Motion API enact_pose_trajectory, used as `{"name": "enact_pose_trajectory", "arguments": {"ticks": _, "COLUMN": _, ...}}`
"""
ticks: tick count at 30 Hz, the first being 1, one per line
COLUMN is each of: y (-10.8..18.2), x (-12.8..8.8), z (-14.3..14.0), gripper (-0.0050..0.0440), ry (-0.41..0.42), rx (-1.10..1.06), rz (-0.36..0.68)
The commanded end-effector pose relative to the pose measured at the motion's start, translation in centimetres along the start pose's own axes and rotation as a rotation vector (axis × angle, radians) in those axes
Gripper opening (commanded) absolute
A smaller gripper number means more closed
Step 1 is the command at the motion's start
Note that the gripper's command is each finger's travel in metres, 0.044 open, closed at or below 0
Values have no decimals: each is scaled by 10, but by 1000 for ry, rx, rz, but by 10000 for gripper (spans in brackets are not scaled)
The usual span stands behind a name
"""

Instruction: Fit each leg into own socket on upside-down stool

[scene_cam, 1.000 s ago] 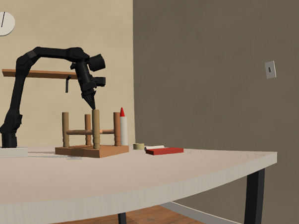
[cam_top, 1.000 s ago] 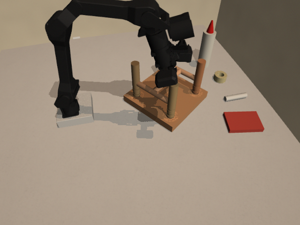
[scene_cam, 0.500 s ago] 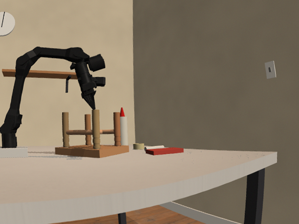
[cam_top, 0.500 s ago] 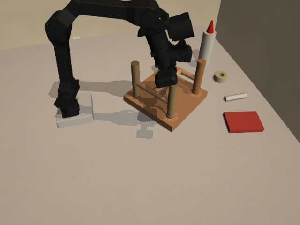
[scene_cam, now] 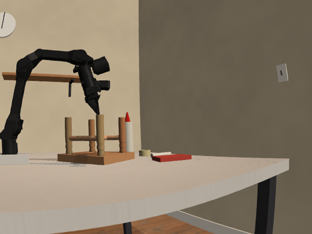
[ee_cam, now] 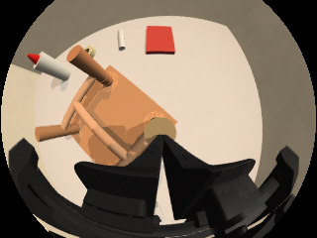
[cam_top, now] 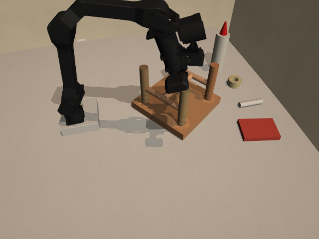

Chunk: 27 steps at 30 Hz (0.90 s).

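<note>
The wooden seat (cam_top: 198,109) (scene_cam: 80,159) (ee_cam: 131,101) lies flat with its underside up. Four legs stand upright on it: the near olive leg (cam_top: 183,106) (scene_cam: 100,131) (ee_cam: 159,129), the left olive leg (cam_top: 144,80) (scene_cam: 68,133), the right reddish leg (cam_top: 212,79) (scene_cam: 121,132) (ee_cam: 90,63) and the far reddish leg (scene_cam: 91,131) (ee_cam: 54,132). Their lower ends appear down at the seat; exact seating is too small to tell. The far leg is mostly hidden in the top view. My gripper (scene_cam: 98,113) (ee_cam: 161,138) is shut and empty, its tips at the near leg's top, apparently touching.
Rods (cam_top: 162,98) (scene_cam: 82,138) (ee_cam: 99,130) run between the legs. A white cylinder with a red cone (cam_top: 220,50) (scene_cam: 129,136) (ee_cam: 52,65) stands behind the right leg. An olive ring (cam_top: 234,84), a white rod (cam_top: 251,102) and a red block (cam_top: 258,129) lie to the right.
</note>
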<state>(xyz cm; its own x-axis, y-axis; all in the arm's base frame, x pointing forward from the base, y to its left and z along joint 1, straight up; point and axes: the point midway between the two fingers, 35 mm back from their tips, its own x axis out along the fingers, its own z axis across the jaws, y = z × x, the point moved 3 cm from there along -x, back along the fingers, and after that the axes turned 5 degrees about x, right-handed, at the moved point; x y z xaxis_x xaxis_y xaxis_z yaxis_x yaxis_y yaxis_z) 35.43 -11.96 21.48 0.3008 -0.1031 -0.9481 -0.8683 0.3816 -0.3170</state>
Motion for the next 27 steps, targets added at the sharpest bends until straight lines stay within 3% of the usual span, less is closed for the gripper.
{"name": "enact_pose_trajectory", "arguments": {"ticks": 1, "y": 8, "x": 26, "z": 0, "gripper": 0, "ry": 4, "rx": 3, "rz": 70}}
{"name": "enact_pose_trajectory", "arguments": {"ticks": 27, "y": 7, "x": 22, "z": 0, "gripper": 0, "ry": 4, "rx": 2, "rz": 65}}
